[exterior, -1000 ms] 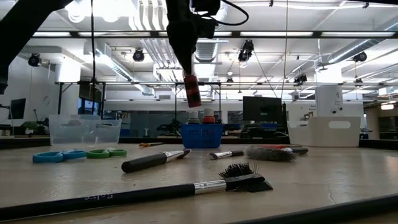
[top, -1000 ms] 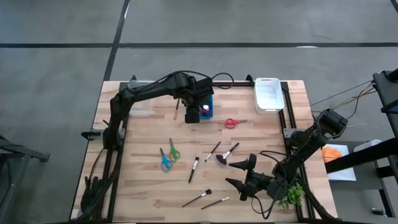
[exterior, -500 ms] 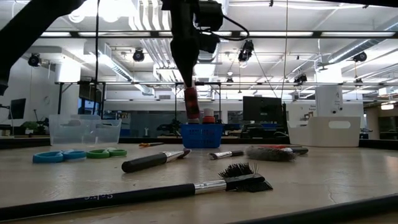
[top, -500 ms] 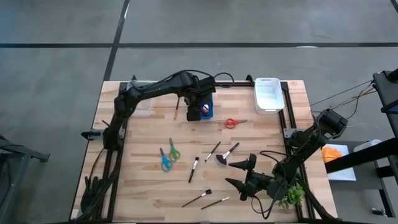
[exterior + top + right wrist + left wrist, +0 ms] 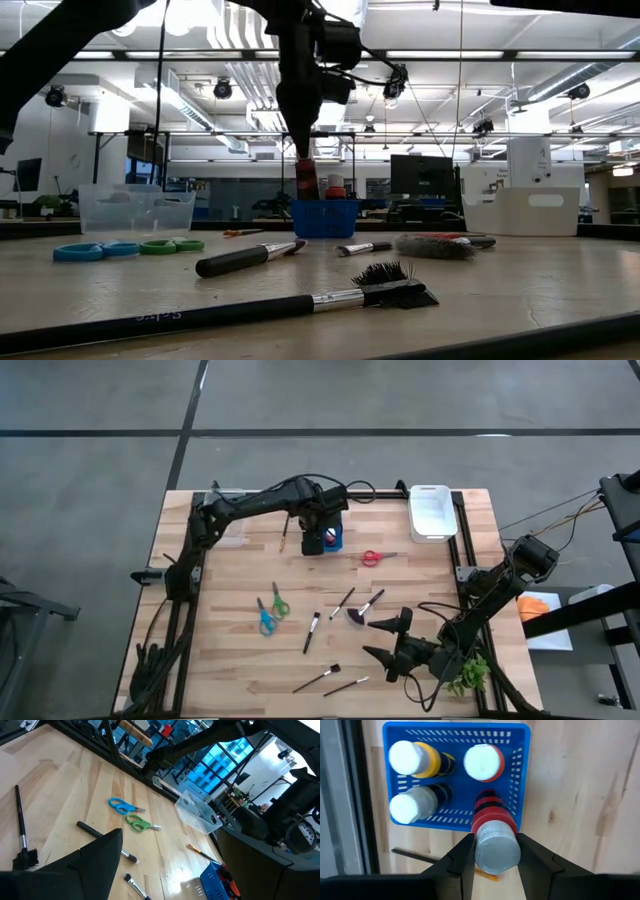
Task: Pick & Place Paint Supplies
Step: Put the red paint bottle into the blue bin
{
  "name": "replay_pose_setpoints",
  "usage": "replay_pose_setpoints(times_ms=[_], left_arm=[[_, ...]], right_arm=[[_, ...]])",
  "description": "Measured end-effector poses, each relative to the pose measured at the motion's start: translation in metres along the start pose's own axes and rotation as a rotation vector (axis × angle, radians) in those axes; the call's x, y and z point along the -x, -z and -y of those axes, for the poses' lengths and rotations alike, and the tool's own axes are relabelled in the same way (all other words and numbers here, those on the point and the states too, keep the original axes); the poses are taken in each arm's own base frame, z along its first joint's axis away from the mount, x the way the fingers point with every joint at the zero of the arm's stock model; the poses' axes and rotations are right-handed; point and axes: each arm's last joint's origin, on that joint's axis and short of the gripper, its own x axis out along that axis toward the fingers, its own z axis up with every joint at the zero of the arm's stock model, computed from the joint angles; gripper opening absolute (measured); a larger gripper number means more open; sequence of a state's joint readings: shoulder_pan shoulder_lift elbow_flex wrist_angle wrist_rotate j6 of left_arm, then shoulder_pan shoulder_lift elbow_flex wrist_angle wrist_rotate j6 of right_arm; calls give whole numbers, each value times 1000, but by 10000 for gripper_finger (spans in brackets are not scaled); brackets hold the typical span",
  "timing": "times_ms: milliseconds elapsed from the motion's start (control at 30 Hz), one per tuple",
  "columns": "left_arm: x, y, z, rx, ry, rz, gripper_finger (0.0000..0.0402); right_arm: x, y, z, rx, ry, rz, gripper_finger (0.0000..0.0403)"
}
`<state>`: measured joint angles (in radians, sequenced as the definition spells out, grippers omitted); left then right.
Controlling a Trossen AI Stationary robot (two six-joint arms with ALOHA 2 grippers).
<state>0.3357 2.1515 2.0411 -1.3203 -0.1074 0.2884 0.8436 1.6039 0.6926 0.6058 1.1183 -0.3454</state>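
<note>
Blue scissors point(image 5: 264, 619) and green scissors point(image 5: 279, 603) lie side by side on the wooden desk point(image 5: 230, 650). Farther along, the left end effector point(image 5: 494, 865) is clenched on a red paint bottle point(image 5: 492, 827), holding it upright over the empty corner slot of the blue bottle holder point(image 5: 520, 785), whose other three slots hold bottles. The right end effector point(image 5: 383, 639) hangs released near the front right, by loose brushes point(image 5: 318, 679).

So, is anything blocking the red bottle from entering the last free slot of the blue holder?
Nothing visible does. The left gripper holds the red bottle directly over the blue holder's only free slot; three other bottles fill the rest.
</note>
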Motion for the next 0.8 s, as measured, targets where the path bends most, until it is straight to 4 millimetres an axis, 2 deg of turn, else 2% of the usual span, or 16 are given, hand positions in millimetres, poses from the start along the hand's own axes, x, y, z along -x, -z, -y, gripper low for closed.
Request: replay_pose_setpoints(times_ms=[333,800], left_arm=[[-16,3,-6,-4,5,-3,120],[-19,2,-9,0,22,27,120]], right_arm=[[0,2,0,-2,0,-2,323],[0,3,0,-1,0,-3,323]])
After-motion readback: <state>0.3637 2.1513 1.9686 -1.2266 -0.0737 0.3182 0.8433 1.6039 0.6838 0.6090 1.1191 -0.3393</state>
